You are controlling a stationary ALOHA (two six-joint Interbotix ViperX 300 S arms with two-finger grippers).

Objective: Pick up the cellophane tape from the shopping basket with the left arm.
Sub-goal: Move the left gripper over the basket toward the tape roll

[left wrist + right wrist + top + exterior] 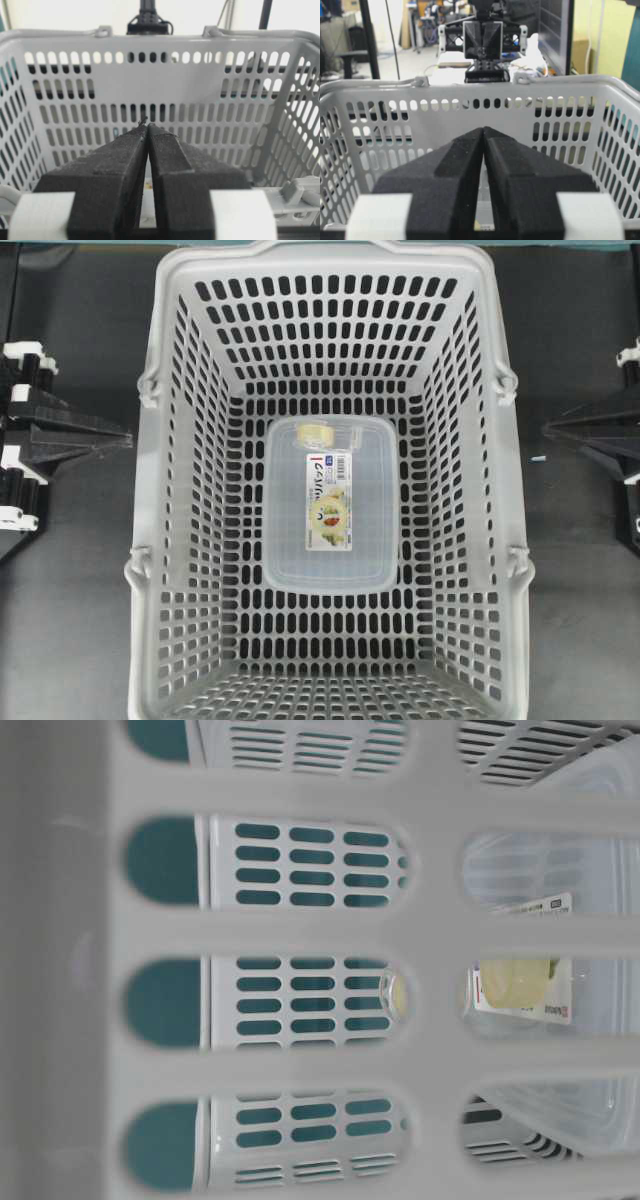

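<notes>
Cellophane tape (pixel 329 502) flat — inside shopping basket (pixel 160 490)

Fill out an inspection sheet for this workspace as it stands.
Surface: dark tabletop, basket on it.
Job's things: grey shopping basket; cellophane tape on top of a clear labelled container on its floor, untouched.
Clutter: small pale speck on the table right of the basket.
Hands: left hand and right hand both shut, empty, outside the basket.
Cables: thin ones hang behind the basket.
Surroundings: workshop gear beyond, blurred.
</notes>
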